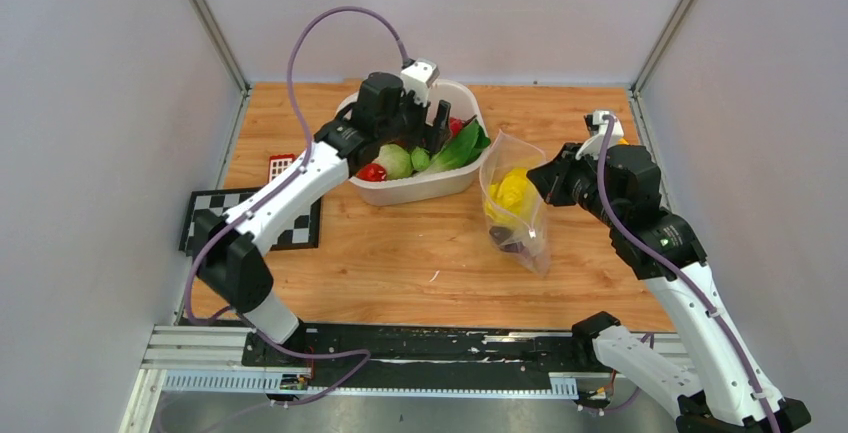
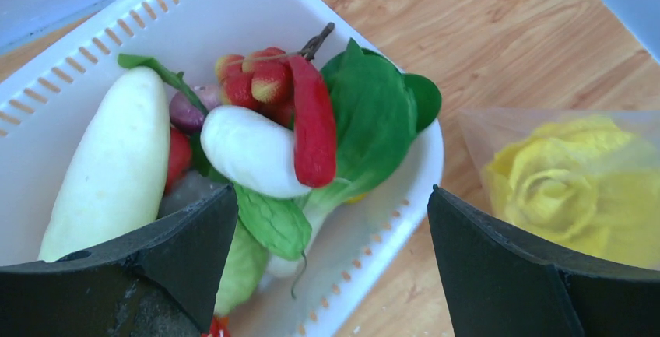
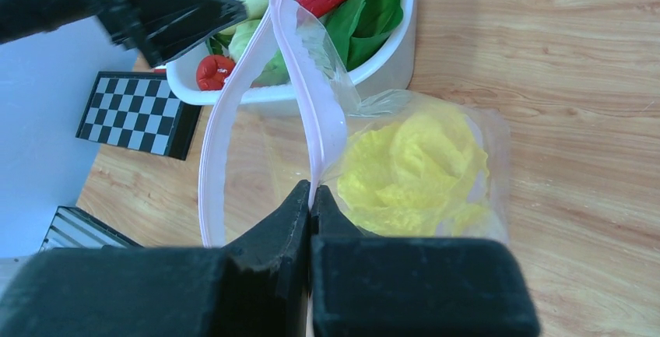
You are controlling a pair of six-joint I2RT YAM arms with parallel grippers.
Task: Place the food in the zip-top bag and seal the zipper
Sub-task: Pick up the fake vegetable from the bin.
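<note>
Right hand (image 3: 311,194) pinches the zipper (image 3: 330,123); wrist view shows it, overhead cannot.

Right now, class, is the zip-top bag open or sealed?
Open. On the zip-top bag, the zipper strips bow apart in the right wrist view; the right tool pinches one strip. The yellow cabbage is inside.

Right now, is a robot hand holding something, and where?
The right hand pinches the zip-top bag by its pink zipper. The left hand is open, empty.
</note>
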